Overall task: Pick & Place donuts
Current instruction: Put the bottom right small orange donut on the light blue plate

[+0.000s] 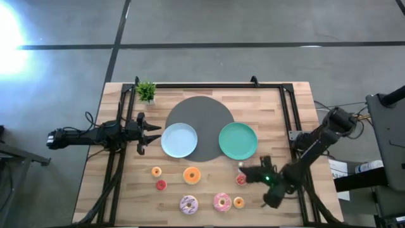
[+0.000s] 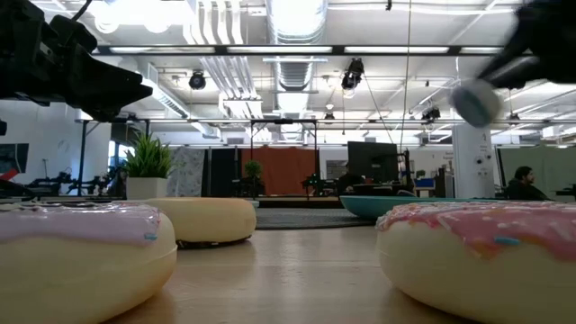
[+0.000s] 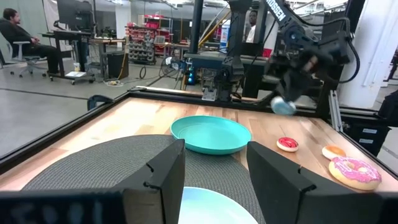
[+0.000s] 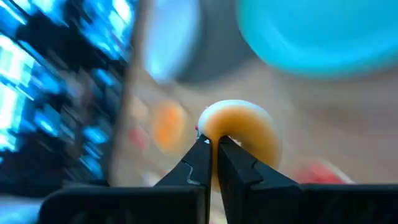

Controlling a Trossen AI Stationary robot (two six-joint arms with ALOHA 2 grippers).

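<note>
Donut [image 4: 242,140], tiny and orange, is pinched at its rim by the closed right gripper [image 4: 212,144] near the green plate [image 1: 238,140]; its tilt is blurred. Left gripper [image 1: 147,133] is held apart beside the blue plate [image 1: 178,140].

At the back left corner of the table [image 1: 114,190], a potted plant [image 1: 147,92]. In the middle, a round mat [image 1: 199,104]; on its front edge, side by side, the left plate [image 1: 179,140] and the right plate [image 1: 238,140]. In front of the left plate, a large donut [image 1: 192,175], with two tiny donuts [image 1: 156,171] to its left. Nearest the front edge, a sprinkled donut [image 1: 188,204], then another large one [image 1: 222,202] to its right, then a tiny one [image 1: 238,202]. In front of the right plate, one more tiny donut [image 1: 240,180].
</note>
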